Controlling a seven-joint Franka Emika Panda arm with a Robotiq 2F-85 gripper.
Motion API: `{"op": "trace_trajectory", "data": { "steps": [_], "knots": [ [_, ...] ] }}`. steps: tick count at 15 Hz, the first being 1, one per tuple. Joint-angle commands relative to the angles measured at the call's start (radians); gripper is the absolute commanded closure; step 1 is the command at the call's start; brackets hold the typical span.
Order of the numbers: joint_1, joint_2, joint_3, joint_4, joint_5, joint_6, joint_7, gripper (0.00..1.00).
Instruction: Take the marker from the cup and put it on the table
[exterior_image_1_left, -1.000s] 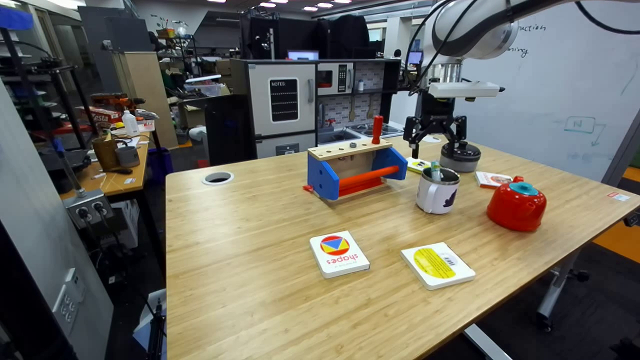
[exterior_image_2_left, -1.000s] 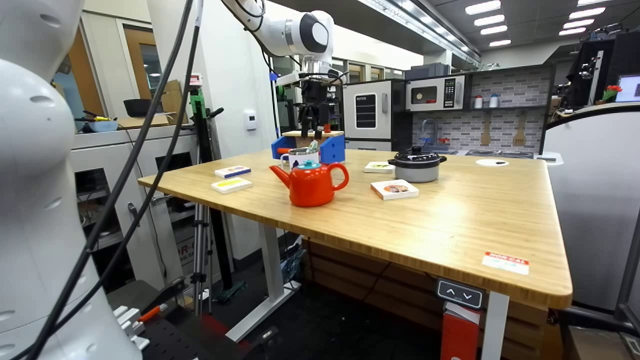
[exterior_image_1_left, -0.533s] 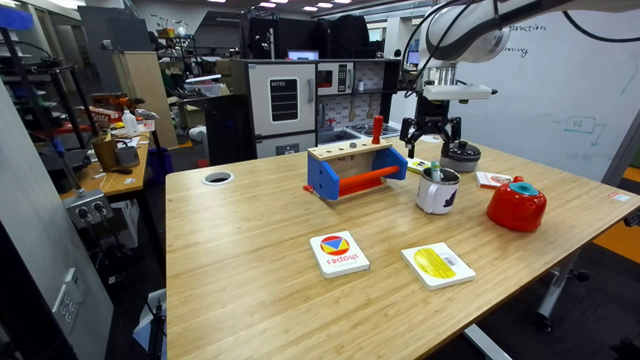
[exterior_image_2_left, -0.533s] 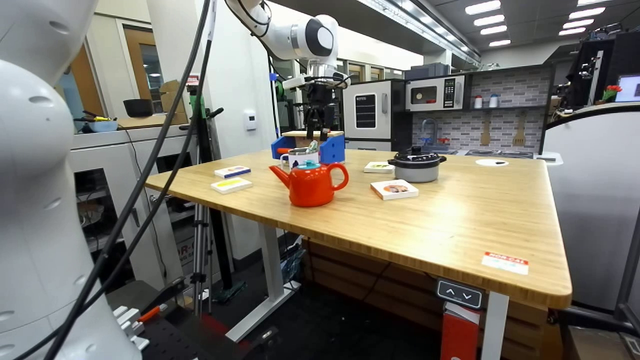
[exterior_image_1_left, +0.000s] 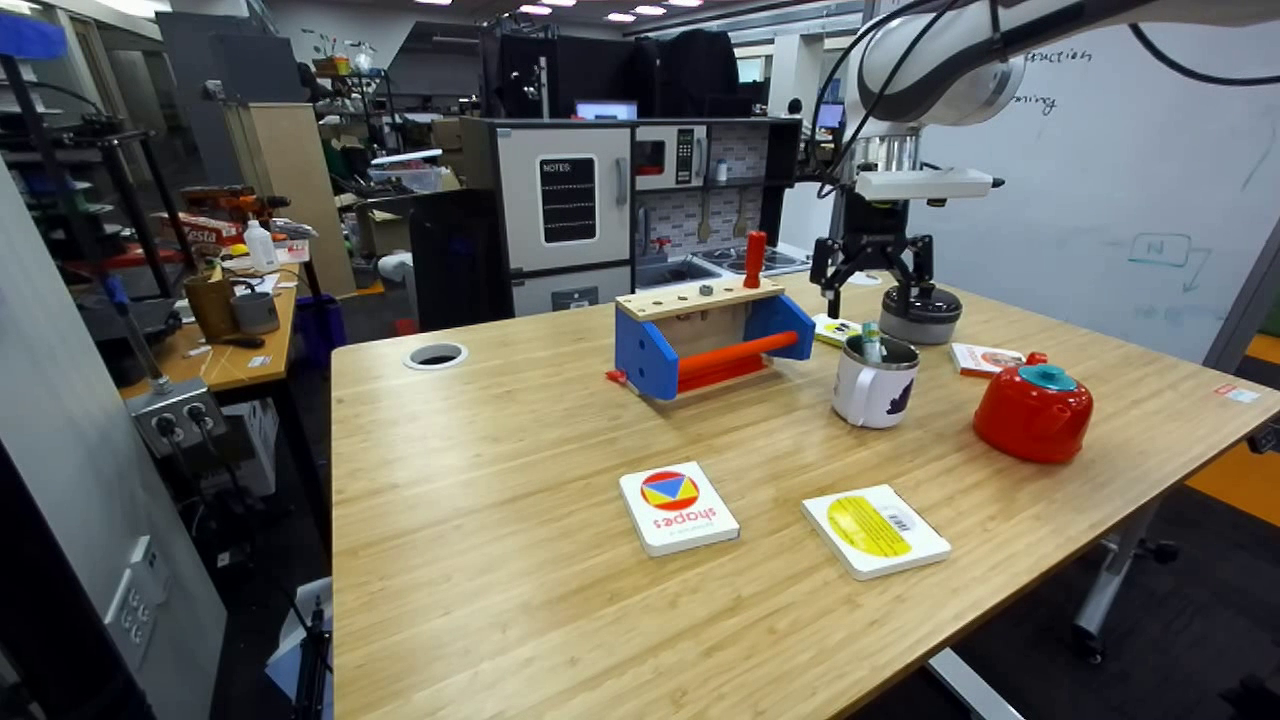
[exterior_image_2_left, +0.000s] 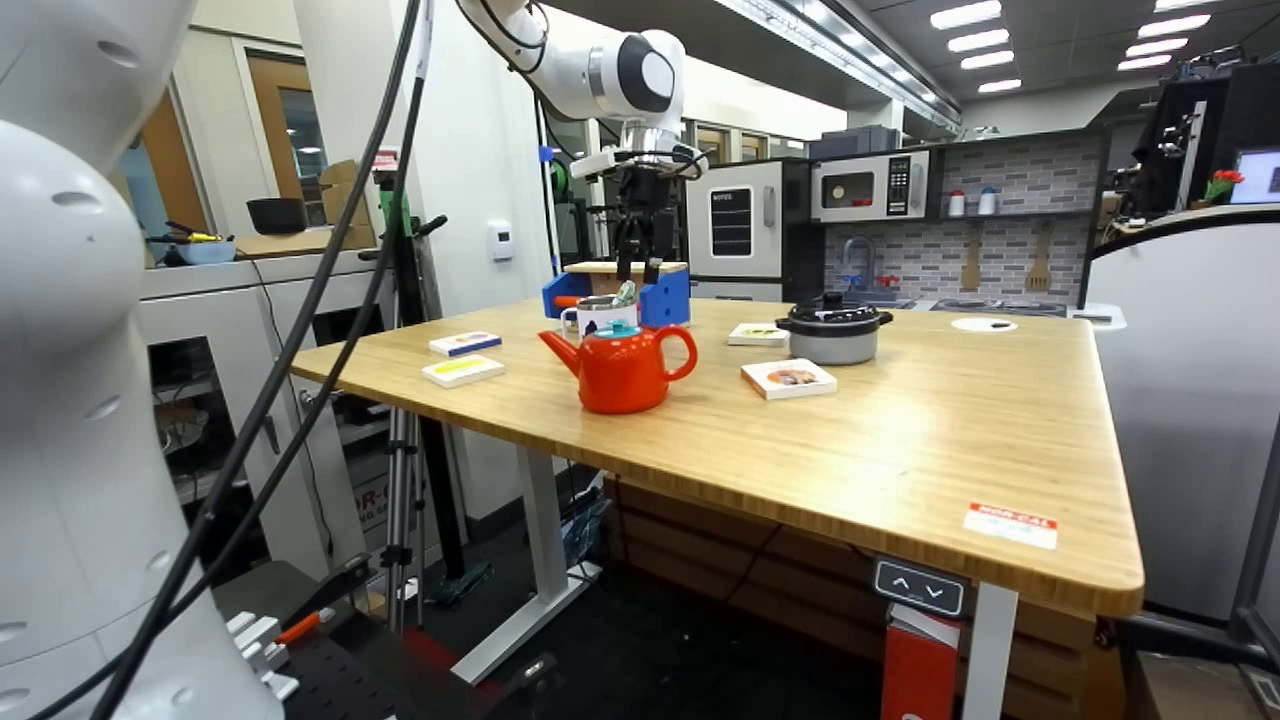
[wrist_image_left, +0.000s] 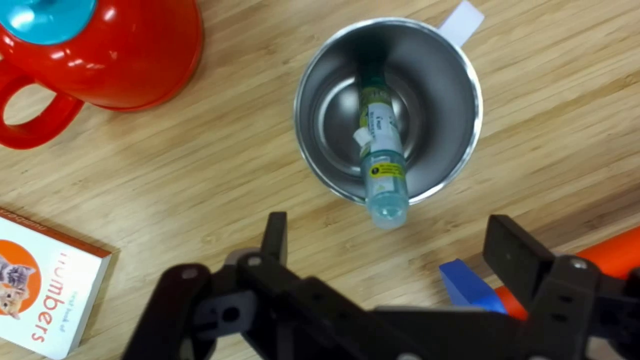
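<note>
A robotics lab-type rm is being indicated by a robot arm (exterior_image_2_left: 80, 420), a written-on whiteboard (exterior_image_1_left: 1085, 180), a tripod (exterior_image_2_left: 400, 500) & a side bench (exterior_image_1_left: 225, 368) w/ an orange power tool (exterior_image_1_left: 228, 203); a play kitchen (exterior_image_1_left: 610, 230) is being seen in bg, ceiling lights (exterior_image_2_left: 978, 41) are being run.

The large, light butcher-block table (exterior_image_1_left: 480, 600) is smooth wood, its grain under a soft satin sheen. The cylindrical cup (wrist_image_left: 445, 110) is silvery metal inside, dull along the wall and polished at the rim, with a smooth white outer coat. The slim greenish marker (wrist_image_left: 385, 160) looks like translucent plastic, shiny at its rounded end, with paper-like labels. The rounded red teapot (wrist_image_left: 145, 60) and its turquoise lid (wrist_image_left: 52, 22) are high gloss, their material unclear. The white, rust-edged book (wrist_image_left: 55, 300) looks like smooth card. The black two-fingered hand (wrist_image_left: 390, 240) is mostly matt.
</note>
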Motion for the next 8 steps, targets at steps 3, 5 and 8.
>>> {"op": "trace_trajectory", "data": {
  "steps": [3, 5, 8],
  "knots": [
    [-0.001, -0.003, 0.007, -0.001, 0.018, -0.024, -0.018, 0.00],
    [-0.002, -0.005, 0.008, -0.006, 0.021, -0.025, -0.019, 0.00],
    [-0.004, -0.008, 0.010, -0.015, 0.028, -0.026, -0.022, 0.00]
  ]
}}
